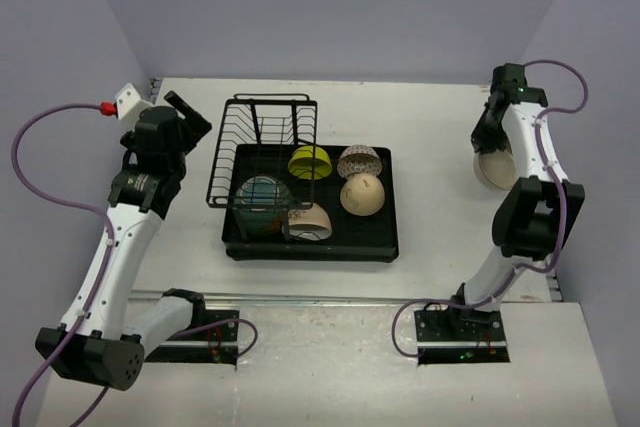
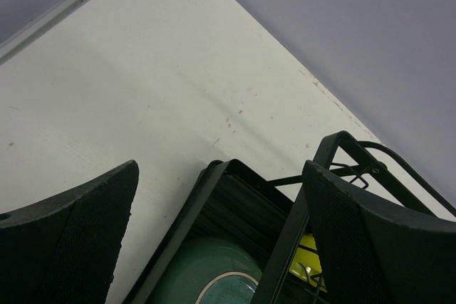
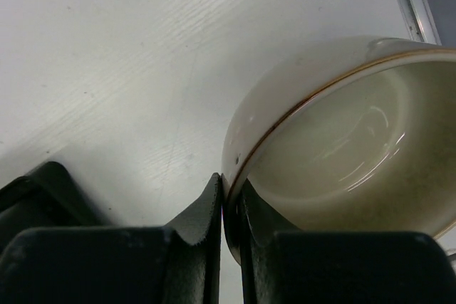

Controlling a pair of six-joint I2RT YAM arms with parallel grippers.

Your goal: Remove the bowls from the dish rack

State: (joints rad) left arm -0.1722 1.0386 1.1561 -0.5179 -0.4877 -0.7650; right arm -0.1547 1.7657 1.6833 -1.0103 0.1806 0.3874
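Beside dish rack point(image 1: 310, 252), far-left corner: left gripper point(image 2: 221, 169) spread wide, empty.
Far right side: right gripper point(image 3: 229, 194) clenched on banded bowl point(image 3: 335, 140) rim, well apart from dish rack.
Bowls in dish rack: five; teal bowl point(image 1: 262, 197) likely nearest left gripper.

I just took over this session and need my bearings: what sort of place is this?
Probably a robot test cell, not a real kitchen: a bare white table boxed in by plain lavender walls, with a black dish rack holding bowls on it.
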